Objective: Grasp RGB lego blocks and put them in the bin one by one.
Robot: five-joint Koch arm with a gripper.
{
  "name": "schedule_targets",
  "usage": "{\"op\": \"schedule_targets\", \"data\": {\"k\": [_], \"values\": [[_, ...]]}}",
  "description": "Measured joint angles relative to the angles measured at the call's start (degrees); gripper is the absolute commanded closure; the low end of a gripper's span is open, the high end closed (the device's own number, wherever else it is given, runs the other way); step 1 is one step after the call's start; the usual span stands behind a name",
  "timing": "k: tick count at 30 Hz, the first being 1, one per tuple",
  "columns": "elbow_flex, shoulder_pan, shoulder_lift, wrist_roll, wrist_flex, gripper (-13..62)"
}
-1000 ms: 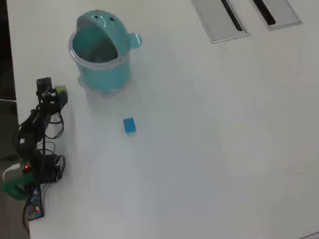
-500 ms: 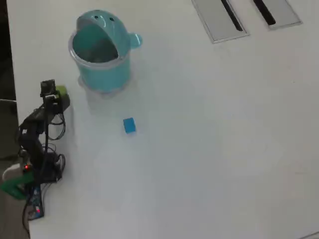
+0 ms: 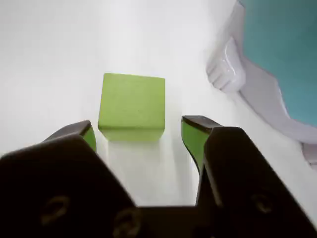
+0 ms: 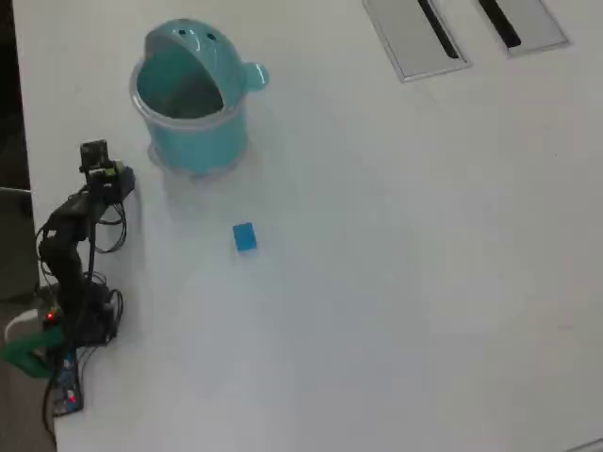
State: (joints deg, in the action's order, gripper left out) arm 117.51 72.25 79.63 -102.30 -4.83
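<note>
With the jaws spread and empty either side of the green block (image 3: 132, 105) beside the bin (image 4: 193, 113), the blue block (image 4: 244, 236) is left on the table (image 4: 396, 282) below the bin, red unseen.

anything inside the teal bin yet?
In the overhead view the teal bin shows only a shadowed interior through its opening; no block is visible there. The domed hood covers the far part, so that area cannot be checked. The blue block lies on the table.

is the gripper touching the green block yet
Apart. The wrist view shows the open gripper with white table visible between each fingertip and the green block.
</note>
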Motion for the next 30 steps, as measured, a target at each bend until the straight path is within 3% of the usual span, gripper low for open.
{"op": "schedule_targets", "data": {"k": [11, 19, 30], "values": [[-5.54, 0.26, -5.36, 1.14, 0.0, 19.1], [-6.86, 0.35, -6.77, 3.87, 0.0, 34.7], [-6.77, 0.18, -0.44, 5.1, -2.11, 34.7]]}}
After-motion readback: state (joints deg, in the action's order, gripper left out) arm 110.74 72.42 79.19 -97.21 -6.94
